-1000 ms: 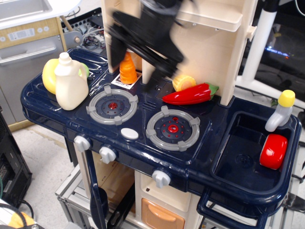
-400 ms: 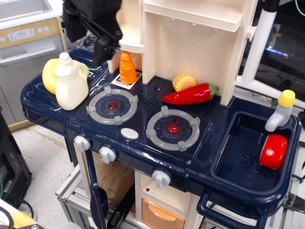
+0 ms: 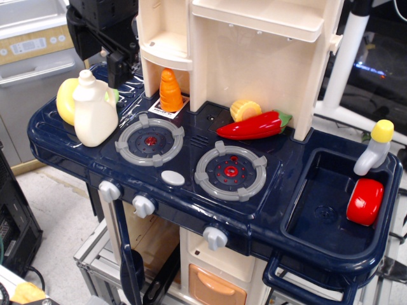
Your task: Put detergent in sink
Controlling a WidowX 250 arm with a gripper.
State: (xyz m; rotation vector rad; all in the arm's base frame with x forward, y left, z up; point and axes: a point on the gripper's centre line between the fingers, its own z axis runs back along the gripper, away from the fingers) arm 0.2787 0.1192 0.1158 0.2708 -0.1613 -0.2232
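The detergent (image 3: 95,113), a cream-white jug with a round cap and side handle, stands upright at the far left of the navy toy counter. The sink (image 3: 318,190), a deep navy basin, is at the far right and holds a red round toy (image 3: 365,201) against its right wall. My black gripper (image 3: 99,56) hangs above and just behind the detergent, near the cream cabinet's left edge. Its jaws stand apart and hold nothing.
A yellow toy (image 3: 65,100) sits behind the detergent. An orange carrot (image 3: 170,90) stands in the cabinet niche. Two grey burners (image 3: 151,139) (image 3: 230,170), a red pepper (image 3: 251,126) and a corn piece (image 3: 245,109) lie between jug and sink. The grey faucet (image 3: 375,149) stands at the sink's back.
My gripper has swung left from in front of the cabinet over the burners to above the detergent. The detergent and other toys have not moved.
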